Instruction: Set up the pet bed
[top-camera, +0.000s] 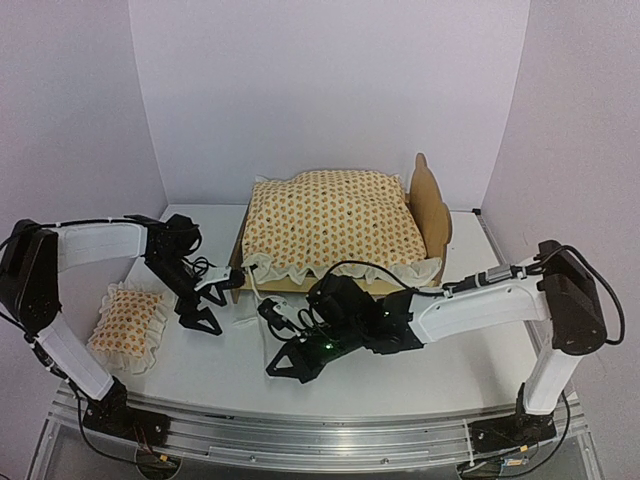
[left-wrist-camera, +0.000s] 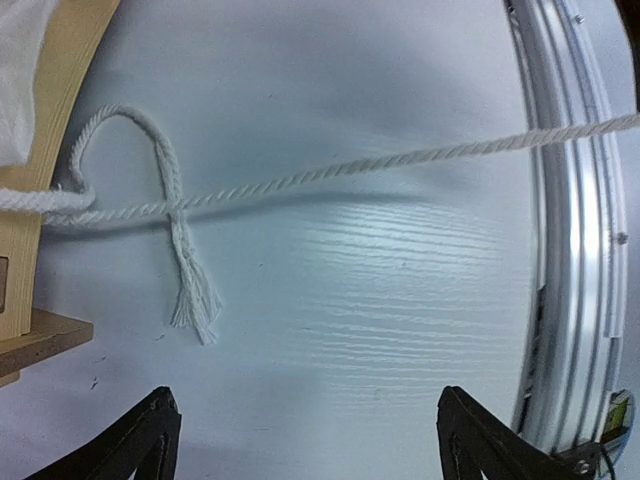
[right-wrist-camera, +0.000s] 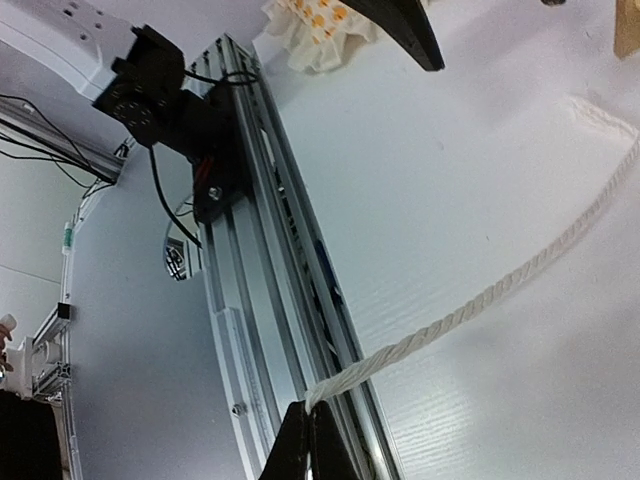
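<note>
You've laid the cream orange-patterned ruffled cushion (top-camera: 330, 220) on the light plywood pet bed (top-camera: 433, 210) at 12 o'clock; right gripper (right-wrist-camera: 310, 432) pinches its white twisted cord (right-wrist-camera: 480, 300), left gripper (left-wrist-camera: 310, 440) gapes empty, the tie seemingly unfinished, small matching pillow (top-camera: 125, 320) at 8 o'clock unplaced.

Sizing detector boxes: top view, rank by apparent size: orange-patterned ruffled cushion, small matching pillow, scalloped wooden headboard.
1. Orange-patterned ruffled cushion.
2-3. Small matching pillow and scalloped wooden headboard: close, unranked; headboard edge-on.

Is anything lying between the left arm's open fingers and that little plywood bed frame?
Only a white twisted cord, looped and stretched across the white table between the left fingers and the light plywood bed frame; nothing else is visible.
</note>
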